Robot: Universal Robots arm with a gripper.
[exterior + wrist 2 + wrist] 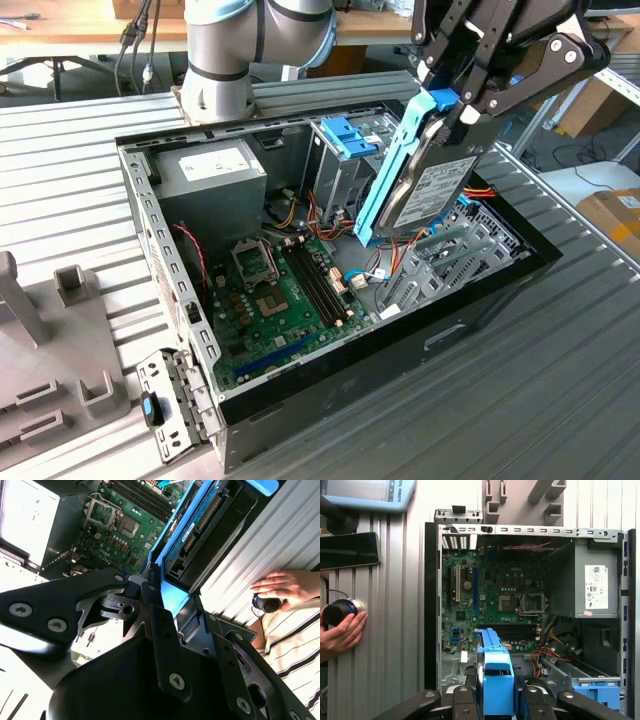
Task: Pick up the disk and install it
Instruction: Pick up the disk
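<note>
The disk (420,190), a dark flat drive framed by bright blue rails, hangs tilted on end above the open computer case (450,330). My gripper (455,105) is shut on its upper end, by the blue end tab. The disk's lower end hovers over the case's interior, beside the grey drive cage with the blue latch (345,145), and I cannot tell whether it touches anything. In the first wrist view the blue tab (497,680) sits between my black fingers (464,700). The second wrist view shows the disk's (200,530) connector edge.
Inside the case lie a green motherboard (280,295), a power supply (210,170) and loose cables (400,255). A person's hand (342,632) rests on a dark knob (337,611) on the ribbed table beside the case. Grey fixtures (50,340) stand at the exterior view's left.
</note>
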